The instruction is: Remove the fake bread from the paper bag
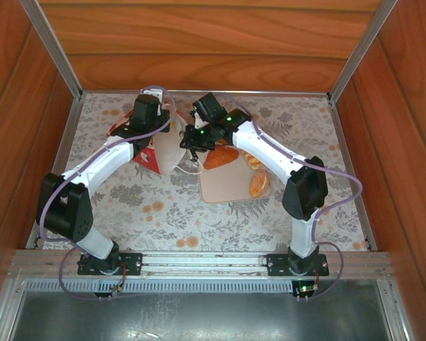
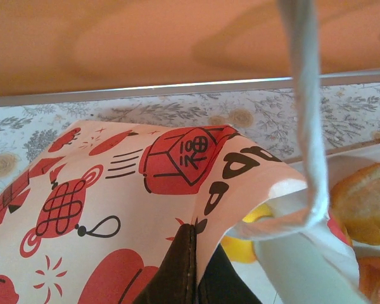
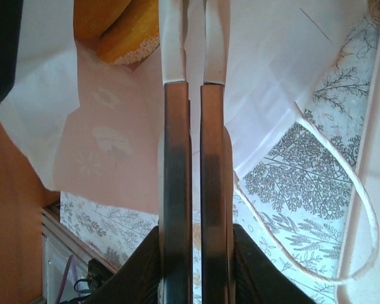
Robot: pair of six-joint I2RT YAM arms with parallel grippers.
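Note:
The paper bag (image 1: 163,153), white with red prints, stands tilted on the floral table, its mouth facing up and right. My left gripper (image 1: 160,126) (image 2: 195,253) is shut on the bag's printed rim (image 2: 177,164). A yellow piece of fake bread (image 2: 240,248) shows inside the mouth. My right gripper (image 1: 190,149) (image 3: 193,19) is shut on a pair of tongs, their tips at the bag's mouth; I cannot tell whether paper is caught between them. A golden piece of bread (image 3: 117,25) sits in the bag beside them. Other bread pieces (image 1: 220,156) (image 1: 260,185) lie on the tray.
A flat beige tray (image 1: 224,190) lies just right of the bag. A white cord handle (image 3: 361,209) (image 2: 307,126) hangs loose near each gripper. Wooden walls and metal rails close in the table at the back and sides.

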